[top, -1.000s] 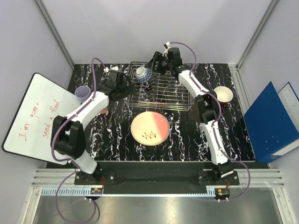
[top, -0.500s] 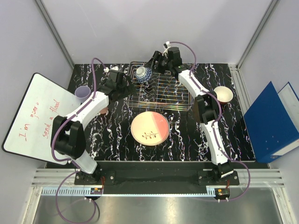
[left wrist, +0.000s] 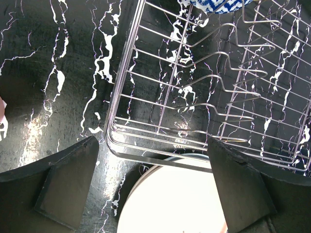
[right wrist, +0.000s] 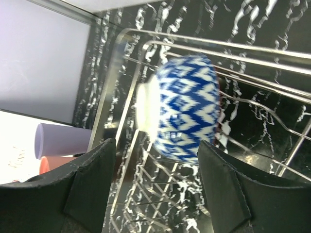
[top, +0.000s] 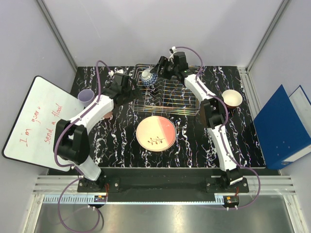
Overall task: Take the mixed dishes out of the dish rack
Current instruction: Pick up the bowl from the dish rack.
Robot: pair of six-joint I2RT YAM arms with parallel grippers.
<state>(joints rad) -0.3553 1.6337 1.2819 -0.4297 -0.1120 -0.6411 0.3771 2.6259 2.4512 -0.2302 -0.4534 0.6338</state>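
The silver wire dish rack (top: 167, 93) stands at the back of the marbled table. A blue-white patterned bowl (top: 148, 76) lies on its side in the rack's back left corner. My right gripper (top: 159, 72) is open just right of it. In the right wrist view the bowl (right wrist: 187, 114) sits just ahead of the gripper (right wrist: 158, 187), its lower part between the fingertips, and nothing is gripped. My left gripper (top: 137, 92) hovers open over the rack's left front corner (left wrist: 114, 138), holding nothing. A cream and pink plate (top: 155, 133) lies flat in front of the rack.
A lavender cup (top: 86, 96) and a pink cup (top: 108, 114) stand left of the rack, beside a whiteboard (top: 36, 126). A cream bowl (top: 232, 98) stands to the right. A blue binder (top: 282, 126) leans outside the table's right edge.
My right gripper has lowered slightly, closer around the blue-white bowl. The left arm and the dishes on the table have stayed put.
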